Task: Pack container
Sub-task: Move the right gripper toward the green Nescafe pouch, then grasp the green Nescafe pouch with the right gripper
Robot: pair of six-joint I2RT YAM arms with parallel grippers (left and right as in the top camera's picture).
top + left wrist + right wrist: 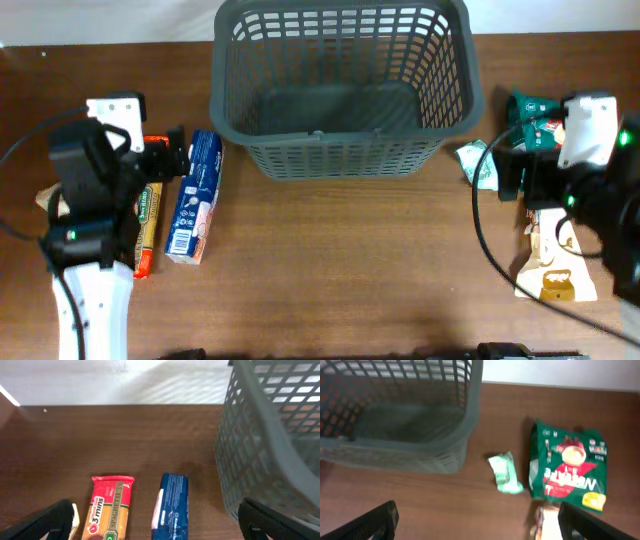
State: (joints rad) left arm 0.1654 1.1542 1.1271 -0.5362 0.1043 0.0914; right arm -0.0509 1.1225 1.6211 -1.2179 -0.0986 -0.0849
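Left pincer (156,517) and right pincer (479,512) stand wide, empty; off-centre closing risks pinching spaghetti packet (107,510) and blue packet (171,505) together beside the container (340,155)

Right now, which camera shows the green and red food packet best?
The right wrist view: the green and red packet lies almost wholly in view, printed face up. The overhead view shows only part of it, the rest hidden under the right arm. The left wrist view misses it.

Overhead looks straight down on the table (330,260); both wrist views sit low, oblique, near, each catching the basket (345,155)
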